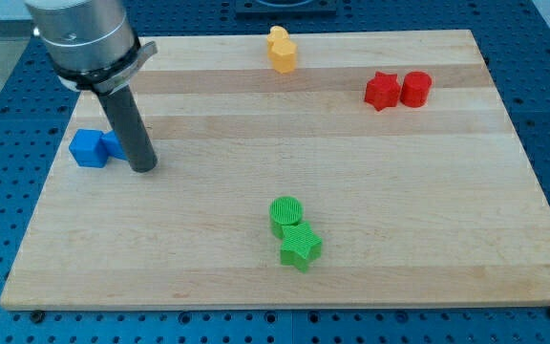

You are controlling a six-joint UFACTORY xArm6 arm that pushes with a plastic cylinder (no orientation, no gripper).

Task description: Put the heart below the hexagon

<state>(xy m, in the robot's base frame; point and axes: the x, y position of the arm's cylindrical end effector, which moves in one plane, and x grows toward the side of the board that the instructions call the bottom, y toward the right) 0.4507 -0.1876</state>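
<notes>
My arm comes down from the far left corner of the view, and only its bottom part shows: a wide, round, grey metal piece with a flat dark plate under it. A straight dark rod sticks out of that piece and leans a little to the right as it goes down. My tip [144, 168] rests low on the left side of the table [256, 277], with the rod close to straight up and down.
</notes>
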